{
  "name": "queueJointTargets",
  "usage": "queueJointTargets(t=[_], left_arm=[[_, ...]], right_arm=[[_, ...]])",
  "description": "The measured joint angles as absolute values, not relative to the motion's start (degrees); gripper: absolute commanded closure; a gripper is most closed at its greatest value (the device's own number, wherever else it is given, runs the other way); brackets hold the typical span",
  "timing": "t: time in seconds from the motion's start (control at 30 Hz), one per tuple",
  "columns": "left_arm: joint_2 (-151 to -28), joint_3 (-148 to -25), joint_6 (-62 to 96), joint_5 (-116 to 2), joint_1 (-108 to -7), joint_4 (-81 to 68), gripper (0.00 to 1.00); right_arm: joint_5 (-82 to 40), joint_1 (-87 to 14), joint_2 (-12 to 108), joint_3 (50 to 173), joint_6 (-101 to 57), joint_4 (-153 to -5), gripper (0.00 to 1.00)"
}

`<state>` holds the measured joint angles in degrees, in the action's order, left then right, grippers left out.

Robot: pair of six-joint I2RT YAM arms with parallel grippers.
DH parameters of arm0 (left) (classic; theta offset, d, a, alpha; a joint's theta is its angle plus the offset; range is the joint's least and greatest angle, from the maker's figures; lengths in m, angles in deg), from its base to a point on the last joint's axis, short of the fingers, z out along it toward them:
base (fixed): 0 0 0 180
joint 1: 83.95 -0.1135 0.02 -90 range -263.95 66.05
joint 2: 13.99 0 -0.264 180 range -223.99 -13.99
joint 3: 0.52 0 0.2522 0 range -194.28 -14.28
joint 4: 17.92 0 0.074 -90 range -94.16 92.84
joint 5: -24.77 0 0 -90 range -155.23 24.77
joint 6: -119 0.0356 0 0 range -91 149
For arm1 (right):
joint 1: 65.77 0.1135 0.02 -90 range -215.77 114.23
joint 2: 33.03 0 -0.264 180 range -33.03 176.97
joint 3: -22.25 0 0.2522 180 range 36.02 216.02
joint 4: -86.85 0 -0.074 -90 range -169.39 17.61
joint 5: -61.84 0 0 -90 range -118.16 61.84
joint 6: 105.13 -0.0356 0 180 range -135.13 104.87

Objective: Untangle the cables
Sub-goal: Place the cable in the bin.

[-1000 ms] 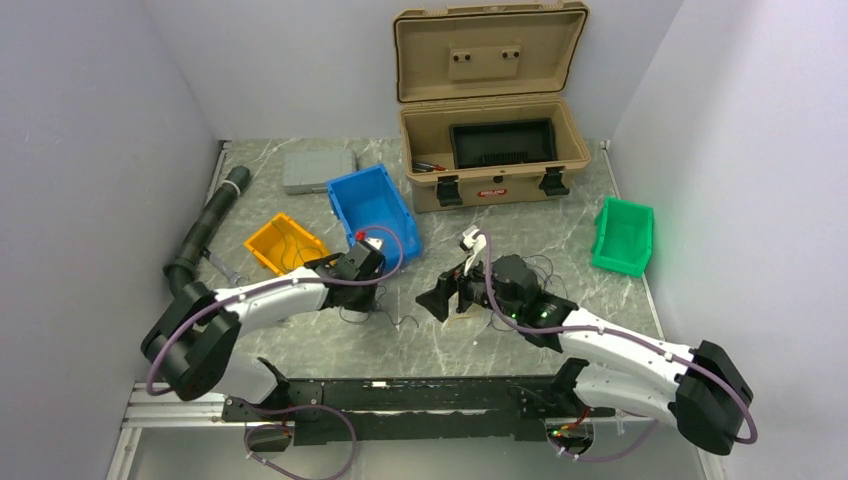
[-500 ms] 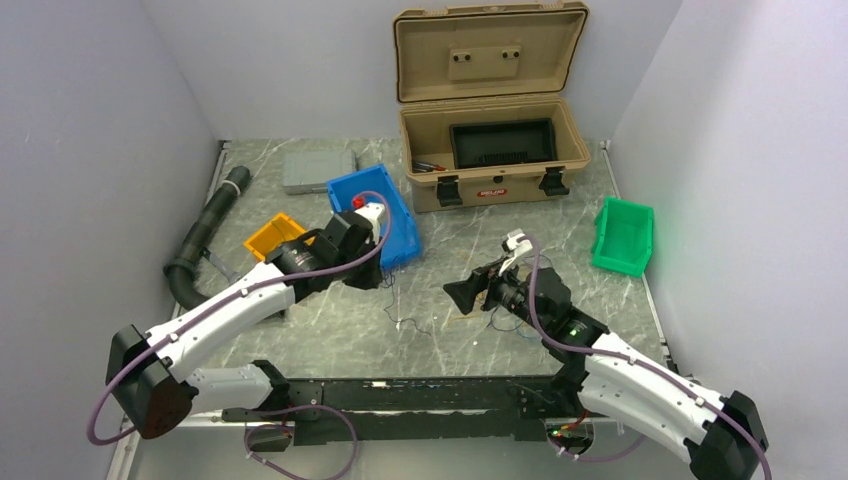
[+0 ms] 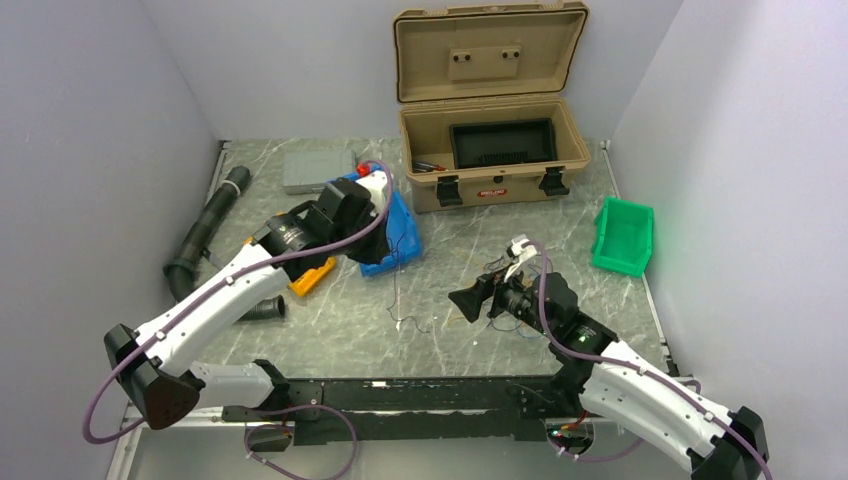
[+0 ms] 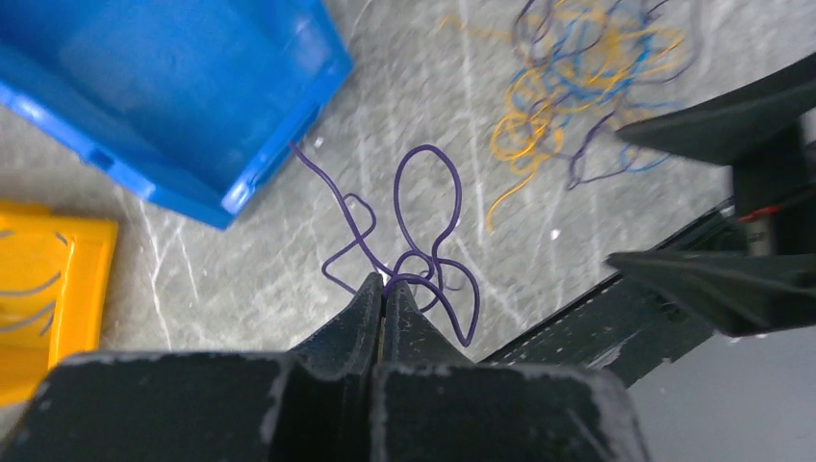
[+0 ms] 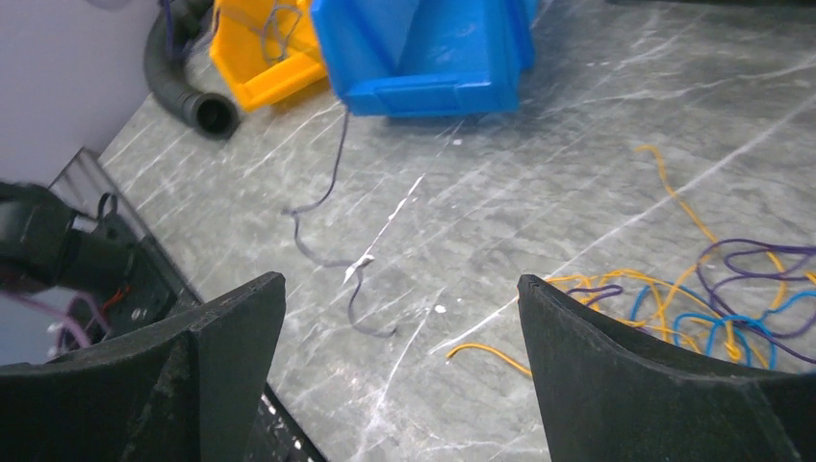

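The cables lie as a loose tangle (image 4: pixel 577 67) of orange, blue and purple wires on the marble table; the right wrist view shows the tangle (image 5: pixel 712 289) at its right edge. My left gripper (image 4: pixel 383 282) is shut on a single purple wire (image 4: pixel 425 147) and holds it above the table beside the blue bin (image 4: pixel 192 87). In the top view this wire (image 3: pixel 398 290) hangs from the left gripper (image 3: pixel 388 250) down to the table. My right gripper (image 5: pixel 401 281) is open and empty, just left of the tangle, and also appears in the top view (image 3: pixel 462 298).
A yellow bin (image 3: pixel 310 275) holding a few thin wires sits left of the blue bin (image 3: pixel 402 222). A black corrugated hose (image 3: pixel 205 230) lies at the far left. An open tan case (image 3: pixel 490 150), a grey box (image 3: pixel 315 170) and a green bin (image 3: pixel 622 235) stand further back.
My left gripper has risen and moved back toward the blue bin, lifting the purple wire. My right gripper has pulled back to the right and stays open.
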<state>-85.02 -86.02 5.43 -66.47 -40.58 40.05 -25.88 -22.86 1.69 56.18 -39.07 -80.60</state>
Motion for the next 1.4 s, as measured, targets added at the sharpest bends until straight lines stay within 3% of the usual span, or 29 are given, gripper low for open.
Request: queueJointTargets(t=[0.17, 0.33, 0.73, 0.83, 0.87, 1.0, 1.07, 1.23, 1.3, 1.4], left_arm=[[-85.11, -92.51, 7.39, -62.66, -40.58, 40.40, 1.00], [-85.08, -93.21, 8.73, -58.42, -40.58, 40.92, 1.00], [-83.58, -94.22, 9.42, -54.27, -40.58, 41.56, 1.00], [-83.44, -94.85, 9.42, -53.42, -40.58, 41.58, 1.00], [-83.44, -95.07, 9.42, -53.07, -40.58, 41.58, 1.00], [-83.44, -95.42, 9.40, -52.06, -40.58, 41.56, 1.00], [-83.44, -95.42, 9.40, -51.78, -40.56, 41.56, 1.00], [-83.44, -95.99, 9.38, -52.30, -40.56, 41.65, 1.00], [-83.44, -96.30, 9.40, -53.53, -40.62, 41.58, 1.00], [-83.44, -96.23, 9.38, -55.30, -41.74, 41.30, 1.00]], right_arm=[[-18.01, -22.99, 3.99, 56.33, -37.72, -81.78, 0.13], [-9.40, -22.92, 14.26, 60.22, -36.58, -84.23, 0.18], [-2.47, -19.12, 30.15, 61.88, -37.43, -99.31, 0.15], [-2.51, -17.87, 34.26, 62.93, -37.46, -102.44, 0.18], [-2.51, -17.54, 35.66, 63.13, -37.61, -103.73, 0.22], [-2.45, -16.41, 40.43, 63.89, -38.64, -108.21, 0.63], [-2.49, -15.66, 42.33, 65.38, -38.68, -108.32, 0.76], [-3.65, -13.61, 43.31, 69.25, -38.64, -108.25, 0.87], [-5.29, -13.44, 42.37, 69.71, -38.62, -108.18, 1.00], [-8.92, -13.46, 41.23, 70.54, -38.57, -107.73, 1.00]])
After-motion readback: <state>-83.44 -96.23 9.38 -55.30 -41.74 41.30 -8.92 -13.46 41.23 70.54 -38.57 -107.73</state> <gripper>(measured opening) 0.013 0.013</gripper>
